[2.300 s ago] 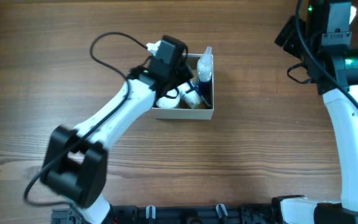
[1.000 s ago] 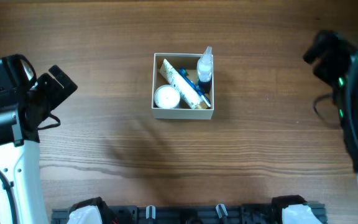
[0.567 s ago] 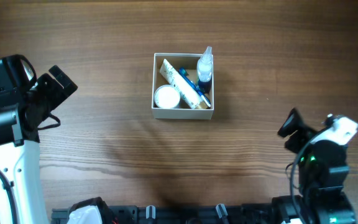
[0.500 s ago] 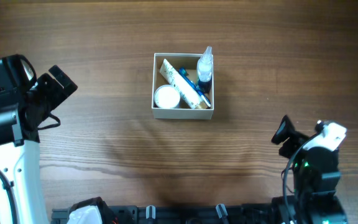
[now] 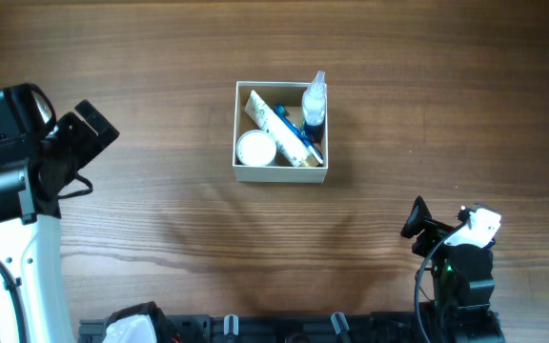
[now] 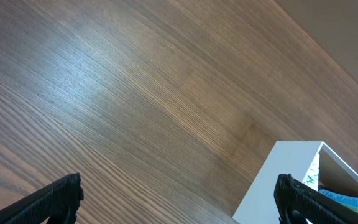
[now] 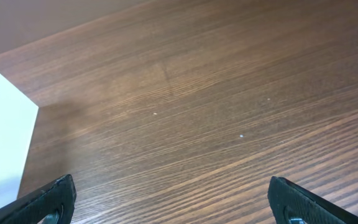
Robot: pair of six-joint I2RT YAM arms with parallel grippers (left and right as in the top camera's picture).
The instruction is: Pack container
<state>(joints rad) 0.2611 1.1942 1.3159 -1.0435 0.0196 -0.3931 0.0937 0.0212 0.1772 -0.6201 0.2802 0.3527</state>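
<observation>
The container point(image 5: 281, 173) looks packed; we should park the left gripper point(image 6: 179, 198) and right gripper point(image 7: 173, 202), both spread wide and empty, well apart from it.

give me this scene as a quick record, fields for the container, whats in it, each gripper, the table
container: square white-walled box, upright, mid-table
contents: round white jar front left; patterned tube lying diagonally; clear spray bottle at the right wall, top past the rim
left gripper: open, empty, off to the container's left, not touching it
right gripper: open, empty, near the table's front right, apart from the container
table: dark wood grain
</observation>
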